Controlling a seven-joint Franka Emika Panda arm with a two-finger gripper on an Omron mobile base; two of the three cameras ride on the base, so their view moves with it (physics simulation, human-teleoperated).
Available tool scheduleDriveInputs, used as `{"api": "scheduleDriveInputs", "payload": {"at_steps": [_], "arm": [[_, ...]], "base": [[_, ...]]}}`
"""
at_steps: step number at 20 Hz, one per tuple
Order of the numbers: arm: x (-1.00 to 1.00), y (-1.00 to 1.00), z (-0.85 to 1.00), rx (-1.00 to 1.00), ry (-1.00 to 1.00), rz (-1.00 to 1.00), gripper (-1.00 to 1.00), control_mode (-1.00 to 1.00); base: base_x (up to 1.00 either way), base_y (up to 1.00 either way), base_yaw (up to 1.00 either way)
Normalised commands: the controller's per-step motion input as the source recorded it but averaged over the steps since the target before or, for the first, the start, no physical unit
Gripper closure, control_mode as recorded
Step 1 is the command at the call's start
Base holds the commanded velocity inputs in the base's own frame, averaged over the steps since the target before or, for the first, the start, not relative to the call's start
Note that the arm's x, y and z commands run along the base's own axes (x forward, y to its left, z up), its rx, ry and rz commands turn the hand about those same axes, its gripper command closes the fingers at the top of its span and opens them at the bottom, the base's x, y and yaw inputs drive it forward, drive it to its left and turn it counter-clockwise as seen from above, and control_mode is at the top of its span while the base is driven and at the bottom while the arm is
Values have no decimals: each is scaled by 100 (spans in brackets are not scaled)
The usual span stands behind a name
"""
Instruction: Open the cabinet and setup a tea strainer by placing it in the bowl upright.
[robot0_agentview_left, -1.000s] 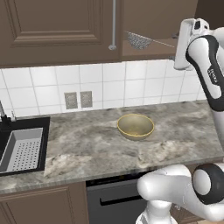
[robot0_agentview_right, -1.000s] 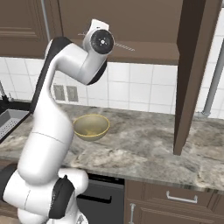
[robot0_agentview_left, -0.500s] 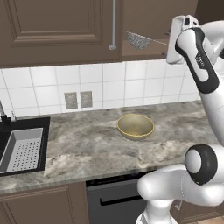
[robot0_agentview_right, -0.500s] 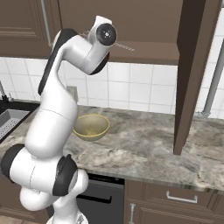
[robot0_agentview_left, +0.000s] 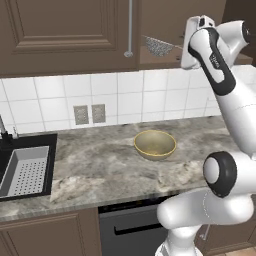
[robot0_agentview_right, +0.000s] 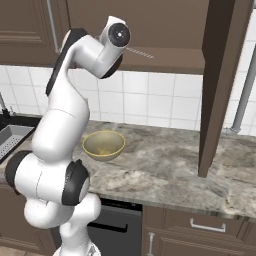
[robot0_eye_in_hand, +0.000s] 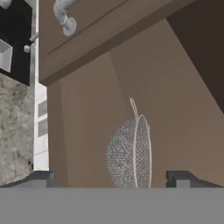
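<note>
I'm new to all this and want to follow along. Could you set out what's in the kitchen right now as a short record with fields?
Wall cabinet: dark brown wooden cabinet, right door swung open
Strainer: small round silver mesh tea strainer lying inside the cabinet on its shelf
Bowl: round mustard-yellow bowl on the grey marbled counter, nothing in it
Gripper: two-finger gripper open, raised to the shelf, a fingertip on each side of the strainer, not yet closed
Sink: black sink holding a grey perforated tray
</note>
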Motion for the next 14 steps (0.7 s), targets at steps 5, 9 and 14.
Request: {"api": "scheduleDriveInputs", "payload": {"at_steps": [5, 9, 14], "arm": [[50, 0, 0, 0, 3, 0, -100, -100], [40, 0, 0, 0, 6, 3, -100, -100], [42, 0, 0, 0, 5, 4, -100, -100]], "base": [[0, 0, 0], [0, 0, 0], [0, 0, 0]]}}
